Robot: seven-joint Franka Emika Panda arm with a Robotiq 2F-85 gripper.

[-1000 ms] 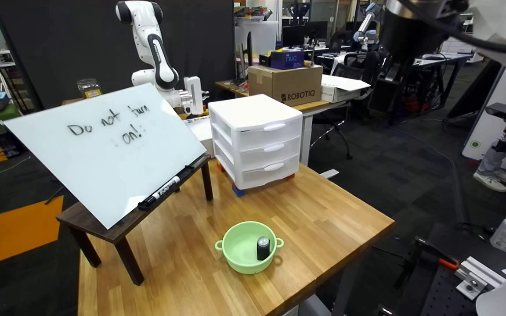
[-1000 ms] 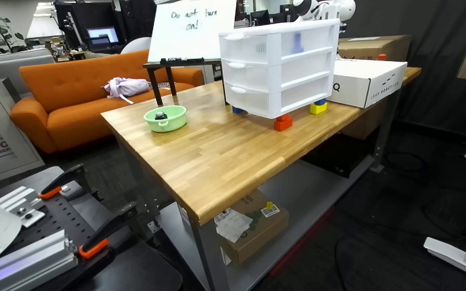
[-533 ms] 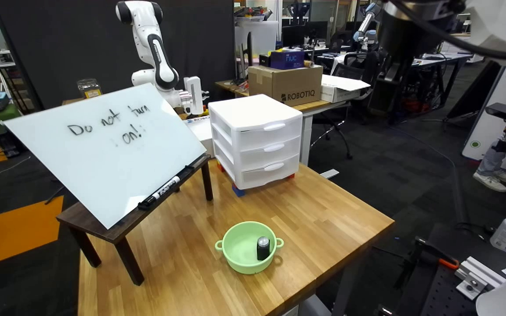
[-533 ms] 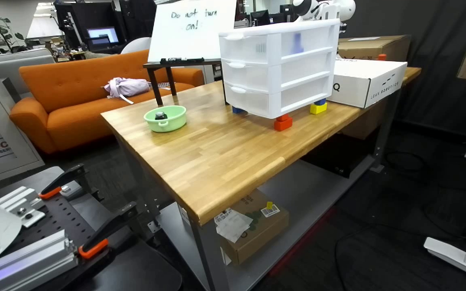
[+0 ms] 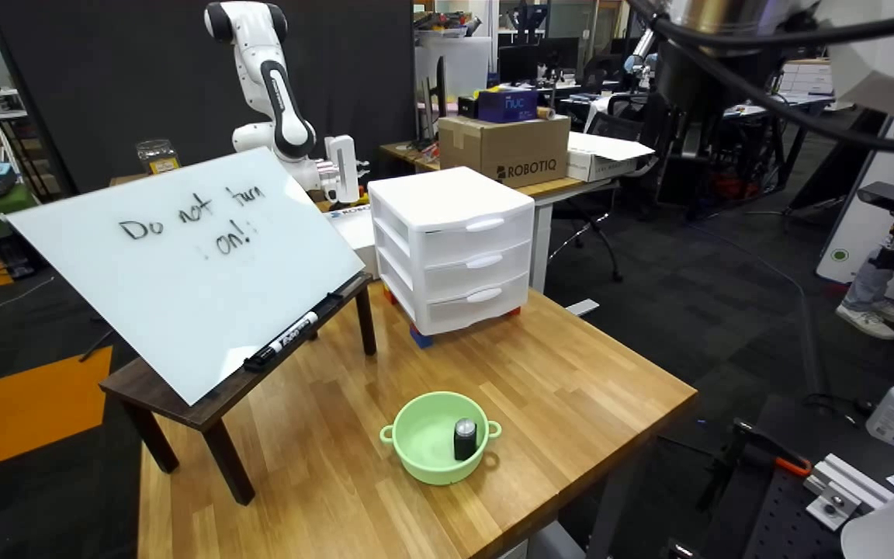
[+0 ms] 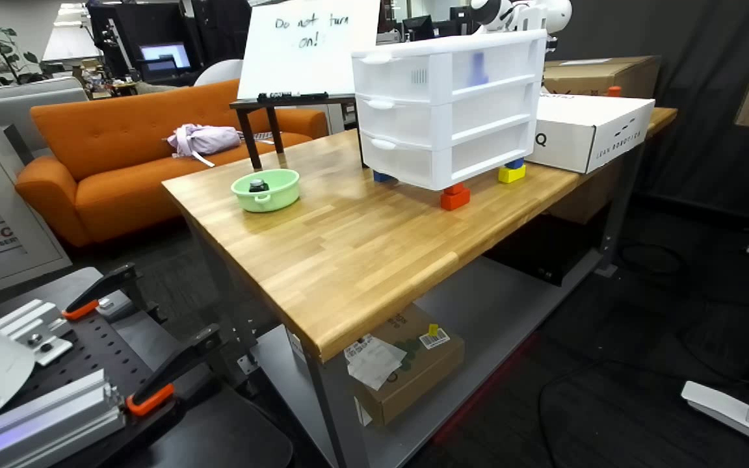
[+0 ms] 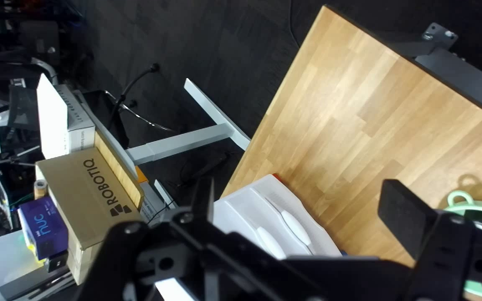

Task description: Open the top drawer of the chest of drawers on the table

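The white chest of drawers (image 5: 447,198) stands on small coloured blocks on the wood-topped table (image 5: 556,380). It also shows in an exterior view (image 6: 441,123) and in the wrist view (image 7: 245,213). The top drawer (image 5: 455,247) is shut, with a white handle at its upper edge; its front also shows shut in an exterior view (image 6: 391,83). In the wrist view most of the top drawer is hidden behind my gripper (image 7: 301,202). My gripper is open and empty, its fingers apart. It hangs in front of and apart from the chest, at top right in an exterior view (image 5: 684,147).
A green bowl (image 5: 424,435) holding a black item (image 5: 465,439) stands in front of the chest. A whiteboard (image 5: 183,256) leans on a low dark-brown table (image 5: 175,411) beside it. A white box (image 6: 592,130) stands behind the chest.
In an exterior view, the arm's wrist and gripper have turned a little, and the cable hangs lower. The chest, its drawers and the bowl have not moved.
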